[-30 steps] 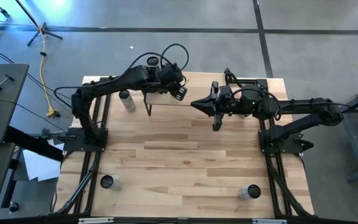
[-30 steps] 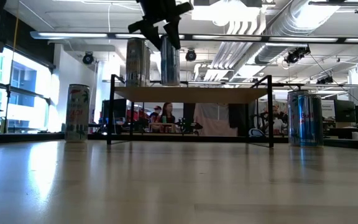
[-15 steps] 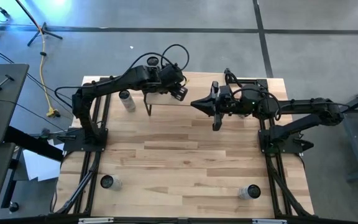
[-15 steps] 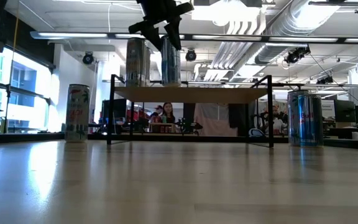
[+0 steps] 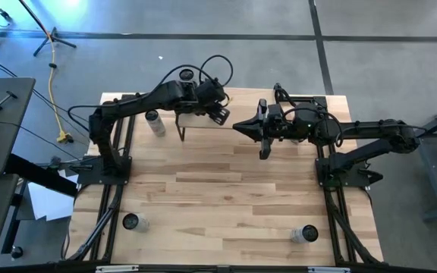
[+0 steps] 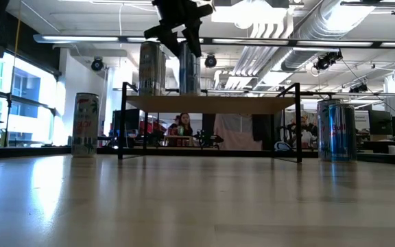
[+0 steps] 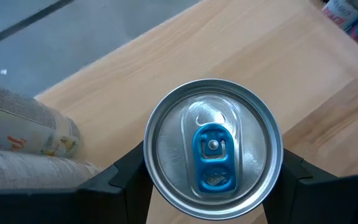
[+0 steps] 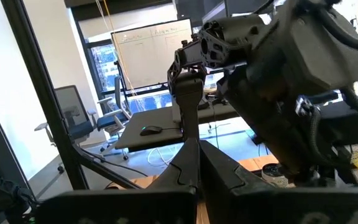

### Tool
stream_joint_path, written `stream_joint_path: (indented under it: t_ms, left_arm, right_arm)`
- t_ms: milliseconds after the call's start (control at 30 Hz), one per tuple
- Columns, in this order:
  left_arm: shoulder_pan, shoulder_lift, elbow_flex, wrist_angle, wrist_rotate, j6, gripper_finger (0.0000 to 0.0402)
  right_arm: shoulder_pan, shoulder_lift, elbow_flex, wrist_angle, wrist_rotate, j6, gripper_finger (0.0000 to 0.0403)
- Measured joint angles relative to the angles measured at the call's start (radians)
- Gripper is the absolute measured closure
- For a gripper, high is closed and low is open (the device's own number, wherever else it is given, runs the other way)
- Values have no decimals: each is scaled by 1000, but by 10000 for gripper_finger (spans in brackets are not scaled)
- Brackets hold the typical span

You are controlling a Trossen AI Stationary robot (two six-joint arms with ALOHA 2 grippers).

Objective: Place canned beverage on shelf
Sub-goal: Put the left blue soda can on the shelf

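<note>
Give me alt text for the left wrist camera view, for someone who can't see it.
Seen from straight above, a silver beverage can with a blue pull tab sits between the left gripper's two dark fingers, over the shelf's light-wood board. A second, pale printed can stands beside it.

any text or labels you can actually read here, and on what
None can be read.
Can on the table: coloured print, too small to read.
Blue cans at the right: markings too blurred.
Can lying beside the held can: lettering blurred.
Held can: plain lid with blue tab.
Whiteboard: faint writing, illegible.
</note>
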Motion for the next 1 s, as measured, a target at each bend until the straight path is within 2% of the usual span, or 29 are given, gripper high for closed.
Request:
stream_joint_path:
  t_ms: [167,633,833,1000]
  left_arm:
    - [8,18,1,5,8,-12,196]
    - [8,24,0,-2,21,15,123]
    - [8,24,4,-7,32,16,109]
    - [7,23,55,-18,36,32,105]
  right_arm:
    - [0,0,0,0,0,5,402]
    - [0,0,0,-3,0,3,402]
    - [0,0,0,-3,0,3,402]
    - [0,0,0,-3,0,1,402]
